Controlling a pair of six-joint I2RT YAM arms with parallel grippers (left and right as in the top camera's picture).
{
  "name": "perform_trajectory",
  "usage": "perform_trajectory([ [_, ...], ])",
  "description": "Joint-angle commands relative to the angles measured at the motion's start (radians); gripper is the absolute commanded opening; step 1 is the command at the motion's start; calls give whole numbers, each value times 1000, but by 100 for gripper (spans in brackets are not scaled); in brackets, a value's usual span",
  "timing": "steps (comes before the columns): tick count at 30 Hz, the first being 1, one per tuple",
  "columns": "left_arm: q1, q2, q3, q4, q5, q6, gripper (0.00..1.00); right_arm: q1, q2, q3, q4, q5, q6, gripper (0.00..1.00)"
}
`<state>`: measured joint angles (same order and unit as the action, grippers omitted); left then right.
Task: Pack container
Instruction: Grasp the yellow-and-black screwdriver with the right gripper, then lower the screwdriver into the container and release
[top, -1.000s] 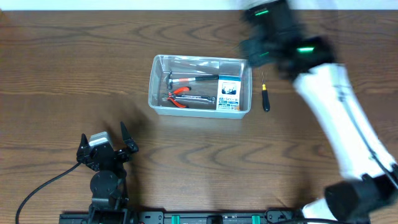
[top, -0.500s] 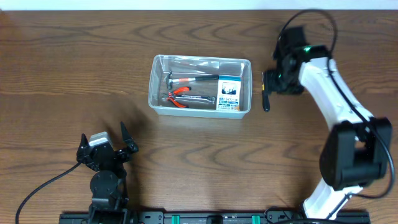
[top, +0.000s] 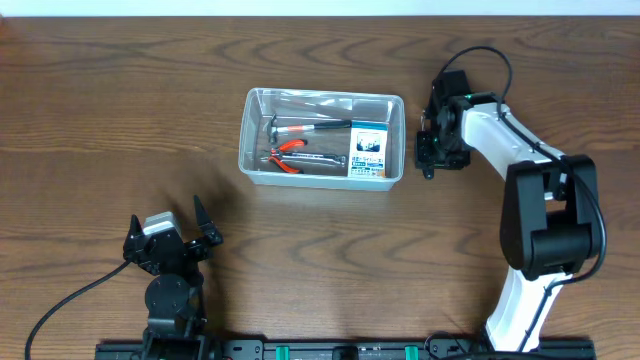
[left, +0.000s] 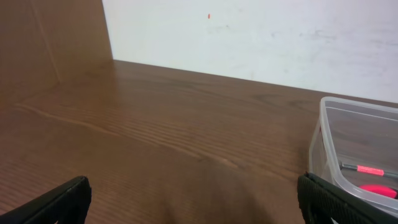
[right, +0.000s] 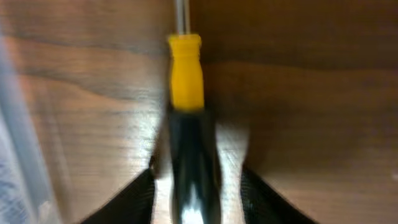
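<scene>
The clear plastic container (top: 246, 135) sits mid-table; its left end also shows in the left wrist view (left: 318, 140). It holds a hammer (top: 305, 126), red-handled pliers (top: 287, 149) and a small blue-and-white box (top: 368, 152). A screwdriver with a black-and-yellow handle (right: 186, 81) lies on the table just right of the container. My right gripper (top: 428, 150) is down over it, open, with a finger on each side of the black handle (right: 194, 199) and small gaps showing. My left gripper (top: 168, 228) is open and empty near the front left (left: 199, 202).
The container's right wall (right: 18, 124) stands close to the left of my right gripper. A white wall (left: 261, 37) rises behind the table's far edge. A black cable (top: 60, 305) runs from the left arm's wrist.
My right arm has come down over the screwdriver, now straddling its handle. The left arm and the container's contents have not moved.
</scene>
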<state>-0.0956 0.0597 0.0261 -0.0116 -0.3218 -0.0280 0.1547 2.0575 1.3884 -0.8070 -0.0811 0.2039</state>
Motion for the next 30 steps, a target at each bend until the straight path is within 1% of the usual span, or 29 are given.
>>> perform_trajectory([
  [1,-3,-3,-22,-29,-19,2,98,-3,63,-8,4,-13,13,33],
  [4,-3,-3,-22,-29,-19,2,98,-3,77,-8,0,-13,13,19],
  [5,-3,-3,-22,-29,-19,2,98,-4,76,-8,1,-13,13,16],
  [9,-3,-3,-22,-29,-20,2,98,-10,34,-5,-5,16,12,16],
  [13,-3,-3,-22,-29,-20,2,98,-12,-98,35,-44,108,-13,15],
  [16,-3,-3,-22,-29,-19,2,98,3,-247,92,-57,103,-48,9],
  [18,-3,-3,-22,-29,-20,2,98,27,-345,127,-42,87,-64,1],
  [19,-3,-3,-22,-29,-19,2,98,43,-386,140,-22,74,-83,1],
  [21,-3,-3,-22,-29,-19,2,98,93,-467,148,47,48,-132,1],
  [24,-3,-3,-22,-29,-19,2,98,186,-524,148,120,35,-234,1],
  [27,-3,-3,-22,-29,-20,2,98,294,-518,146,143,4,-386,1],
  [30,-3,-3,-22,-29,-19,2,98,389,-457,141,156,-31,-577,1],
])
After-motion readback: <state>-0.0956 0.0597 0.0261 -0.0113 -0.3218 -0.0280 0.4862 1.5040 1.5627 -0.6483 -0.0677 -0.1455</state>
